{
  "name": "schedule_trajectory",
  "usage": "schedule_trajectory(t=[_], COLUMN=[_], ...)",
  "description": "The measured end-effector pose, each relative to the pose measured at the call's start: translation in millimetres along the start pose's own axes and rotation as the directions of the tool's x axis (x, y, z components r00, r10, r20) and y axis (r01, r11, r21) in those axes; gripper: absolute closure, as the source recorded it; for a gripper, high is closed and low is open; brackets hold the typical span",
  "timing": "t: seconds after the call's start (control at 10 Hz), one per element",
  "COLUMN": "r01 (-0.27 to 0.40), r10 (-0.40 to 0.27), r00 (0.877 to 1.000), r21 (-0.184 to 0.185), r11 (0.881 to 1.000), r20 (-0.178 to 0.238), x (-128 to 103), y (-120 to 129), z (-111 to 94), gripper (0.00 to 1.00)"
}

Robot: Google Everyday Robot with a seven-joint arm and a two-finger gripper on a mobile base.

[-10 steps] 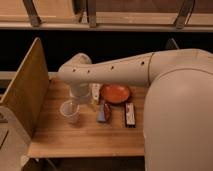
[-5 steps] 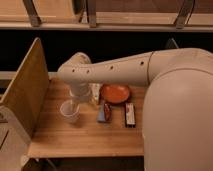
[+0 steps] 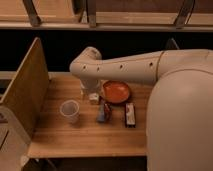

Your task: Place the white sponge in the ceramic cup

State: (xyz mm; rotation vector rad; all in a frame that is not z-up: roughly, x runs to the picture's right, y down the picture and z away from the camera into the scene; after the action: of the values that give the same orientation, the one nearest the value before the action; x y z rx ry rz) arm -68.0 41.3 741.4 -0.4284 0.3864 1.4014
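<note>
Camera view shows the small pale white handleless ceramic cup (image 3: 70,110) upright on the left half of the light wooden table (image 3: 85,137), about midway between the back and front edges and clear of everything else. Right of it and a little further back, a small white sponge block (image 3: 93,98) sits directly under the gripper (image 3: 90,93), which points down from the cream arm (image 3: 125,66) reaching in from the right. The gripper is part open and does not have hold of the sponge; whether the sponge rests on the table cannot be told. The round orange plate (image 3: 116,92) lies just beside the sponge, toward the back edge. Nearer the front edge are a blue and orange packet (image 3: 103,113) and, right of that, a dark narrow bar (image 3: 130,114). A tall wooden side panel (image 3: 25,92) stands along the left edge.
</note>
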Motion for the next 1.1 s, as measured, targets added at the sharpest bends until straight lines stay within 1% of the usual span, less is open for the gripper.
schedule_trajectory(t=[0.2, 0.3, 0.5, 0.8, 0.9, 1.0, 1.1], r01=[0.005, 0.002, 0.009, 0.034, 0.041, 0.052, 0.056], r10=[-0.005, -0.002, -0.01, -0.044, -0.054, -0.068, -0.073], r00=[1.0, 1.0, 0.999, 0.992, 0.989, 0.982, 0.977], r21=[-0.003, 0.0, -0.032, -0.088, -0.095, -0.095, -0.092], r11=[1.0, 1.0, 0.999, 0.996, 0.995, 0.994, 0.994], r20=[0.001, -0.001, -0.031, -0.119, -0.139, -0.177, -0.202], x=[0, 0, 1, 8, 10, 14, 16], y=[3, 1, 6, 21, 22, 21, 20], z=[0, 0, 15, 52, 61, 76, 85], gripper=[0.35, 0.35, 0.35, 0.35, 0.35, 0.35, 0.35])
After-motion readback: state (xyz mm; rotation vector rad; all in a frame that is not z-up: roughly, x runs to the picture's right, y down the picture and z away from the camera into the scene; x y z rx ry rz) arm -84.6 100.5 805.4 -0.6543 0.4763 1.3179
